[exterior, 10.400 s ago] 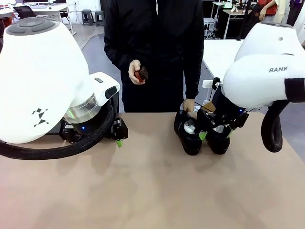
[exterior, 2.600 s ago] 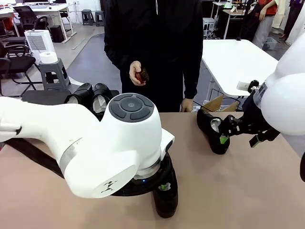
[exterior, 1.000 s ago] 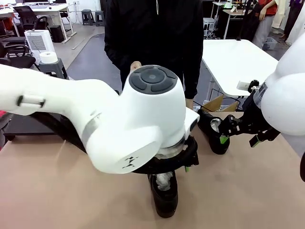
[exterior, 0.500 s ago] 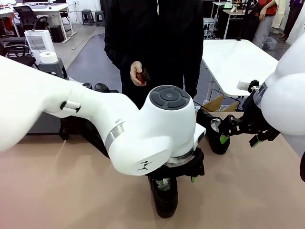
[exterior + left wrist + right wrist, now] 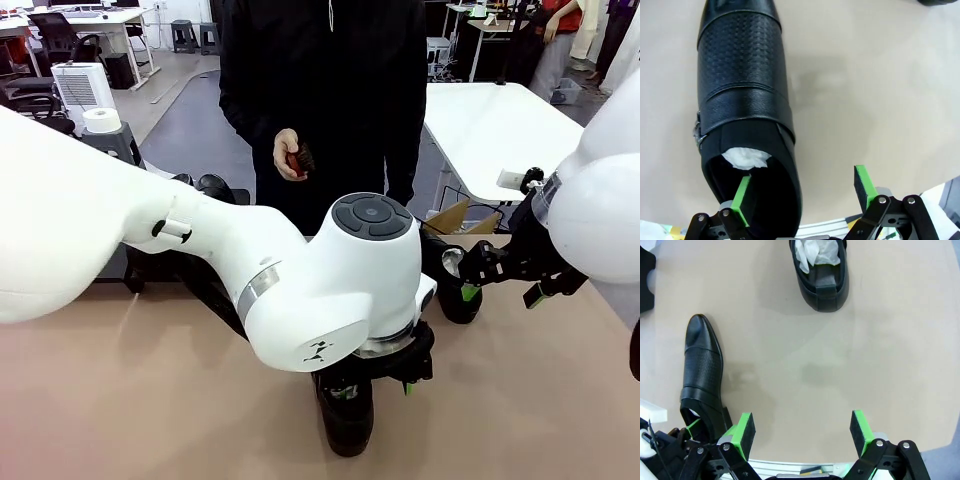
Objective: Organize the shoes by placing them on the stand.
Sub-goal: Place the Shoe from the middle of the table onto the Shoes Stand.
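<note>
One glossy black shoe [image 5: 346, 418] lies near the table's front middle, white paper in its opening. My left gripper [image 5: 377, 388] hangs open just above its heel. In the left wrist view this shoe [image 5: 742, 100] has one green pad over its opening and the other over bare table, so my left gripper [image 5: 804, 192] straddles the side wall. A second shoe [image 5: 452, 285] lies at the far right, beside my open right gripper [image 5: 500, 290]. The right wrist view shows that gripper [image 5: 801, 432] open over bare table, with both shoes [image 5: 821, 275] [image 5: 702, 370] apart from it. Another shoe [image 5: 215, 186] shows at the back left; the stand is hidden behind my left arm.
A person stands at the far side holding a small brown brush [image 5: 297, 158] in one hand. A cardboard box [image 5: 450, 215] sits behind the far table edge. A white table [image 5: 490, 125] stands at the back right. Bare tabletop [image 5: 130, 400] lies at the front left.
My left arm has swung right and down, bringing its open gripper lower over the front shoe's heel. The right arm has shifted a little, the two table shoes now lie apart, and the person still stands in the same place.
</note>
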Controlling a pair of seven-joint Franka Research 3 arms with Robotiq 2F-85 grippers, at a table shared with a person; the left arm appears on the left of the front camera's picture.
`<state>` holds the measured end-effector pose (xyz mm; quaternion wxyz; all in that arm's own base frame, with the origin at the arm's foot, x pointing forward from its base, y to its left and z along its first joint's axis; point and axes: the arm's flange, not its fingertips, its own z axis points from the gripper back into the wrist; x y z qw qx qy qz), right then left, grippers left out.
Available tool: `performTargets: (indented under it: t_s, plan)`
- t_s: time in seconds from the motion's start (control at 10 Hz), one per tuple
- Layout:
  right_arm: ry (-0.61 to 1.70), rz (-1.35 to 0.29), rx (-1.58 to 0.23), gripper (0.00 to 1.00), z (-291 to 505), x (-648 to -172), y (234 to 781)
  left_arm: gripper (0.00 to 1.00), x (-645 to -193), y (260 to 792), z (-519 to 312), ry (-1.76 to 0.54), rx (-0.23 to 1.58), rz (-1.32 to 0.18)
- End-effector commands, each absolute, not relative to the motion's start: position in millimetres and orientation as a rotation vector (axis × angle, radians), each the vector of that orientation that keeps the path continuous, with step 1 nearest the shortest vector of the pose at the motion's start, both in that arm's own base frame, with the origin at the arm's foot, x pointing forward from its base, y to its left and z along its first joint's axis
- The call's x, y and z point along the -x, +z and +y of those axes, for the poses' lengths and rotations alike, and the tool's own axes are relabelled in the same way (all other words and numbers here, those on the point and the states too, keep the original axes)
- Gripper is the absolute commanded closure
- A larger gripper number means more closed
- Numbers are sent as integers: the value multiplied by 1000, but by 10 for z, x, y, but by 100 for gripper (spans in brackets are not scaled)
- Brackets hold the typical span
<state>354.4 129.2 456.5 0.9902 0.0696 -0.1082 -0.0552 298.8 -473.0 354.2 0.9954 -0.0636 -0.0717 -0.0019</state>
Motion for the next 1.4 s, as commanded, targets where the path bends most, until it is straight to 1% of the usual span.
performTargets:
  t_s: [0.0, 0.4, 0.5, 1.0, 1.1, 1.2, 1.3]
  plan:
    - [-116, -230, -151, 0, 1304, -3565, 4572, 10, -3025, 3551, -4803, 13, 100, -161]
    - [-116, -230, -151, 0, 1304, -3565, 4572, 85, -3077, 3519, -4823, 12, 73, -140]
    - [-116, -230, -151, 0, 1304, -3565, 4572, 100, -3093, 3496, -4817, 27, 49, -120]
    - [-116, -230, -151, 0, 1304, -3565, 4572, 100, -3111, 3466, -4798, 31, 37, -119]
    - [-116, -230, -151, 0, 1304, -3565, 4572, 100, -3103, 3476, -4781, 29, 39, -100]
    - [-116, -230, -151, 0, 1304, -3565, 4572, 100, -3072, 3580, -4749, 28, 50, -72]
    - [-116, -230, -151, 0, 1304, -3565, 4572, 100, -3005, 3796, -4690, 19, 63, -89]
